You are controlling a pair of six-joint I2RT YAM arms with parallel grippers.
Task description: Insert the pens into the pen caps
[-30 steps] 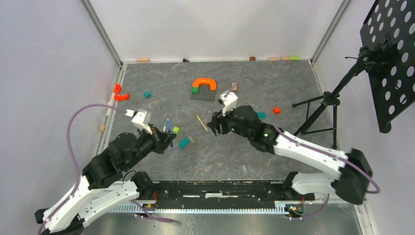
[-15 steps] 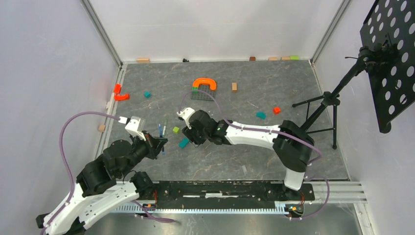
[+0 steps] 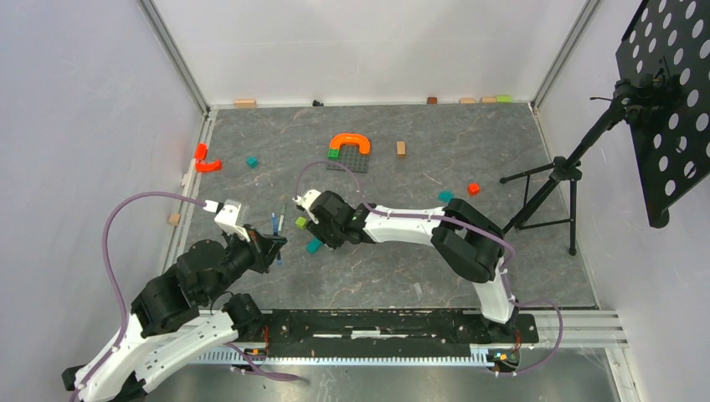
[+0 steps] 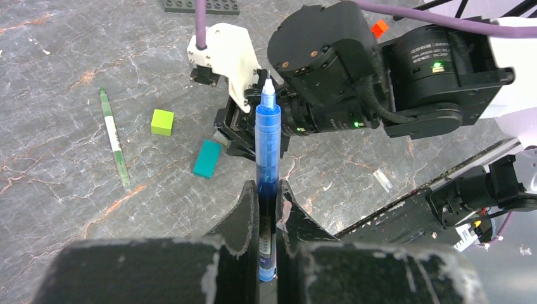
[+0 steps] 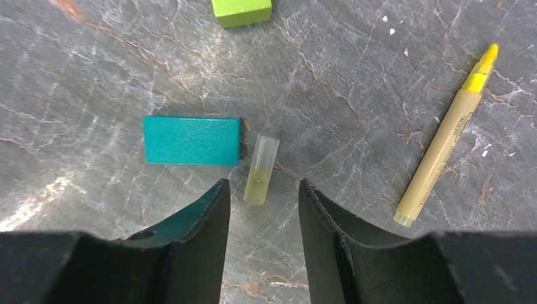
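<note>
Seen from the right wrist, the pen cap (image 5: 261, 170) lies on the table (image 5: 95, 76) just right of the flat block (image 5: 192, 140), its near end between the fingers of the right gripper (image 5: 263, 190); the cube (image 5: 242, 11) lies behind them, one pen (image 5: 443, 142) further right

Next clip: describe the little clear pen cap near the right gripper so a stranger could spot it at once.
On the grey marbled table, look just ahead of the open right gripper. The pen cap lies flat beside the teal block: a short, clear, yellowish tube, far smaller than the tan-yellow pen on its other side.
</note>
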